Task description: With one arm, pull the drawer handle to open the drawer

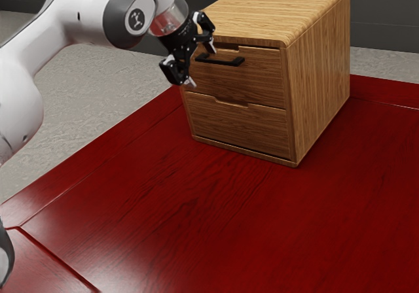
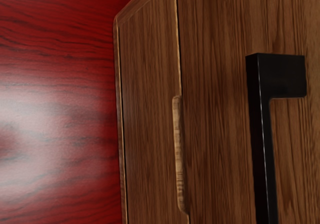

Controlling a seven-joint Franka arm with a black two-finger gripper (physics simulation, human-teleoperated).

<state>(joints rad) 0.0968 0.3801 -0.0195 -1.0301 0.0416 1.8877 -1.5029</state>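
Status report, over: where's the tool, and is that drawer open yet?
Tool open, at the end of the black handle, not clamped. Top drawer looks flush, not yet pulled. Nothing between tool and handle.

A dark red wooden table (image 1: 196,227) is carrying one thing: a light oak cabinet (image 1: 321,77), which is standing upright near the surface's far edge.
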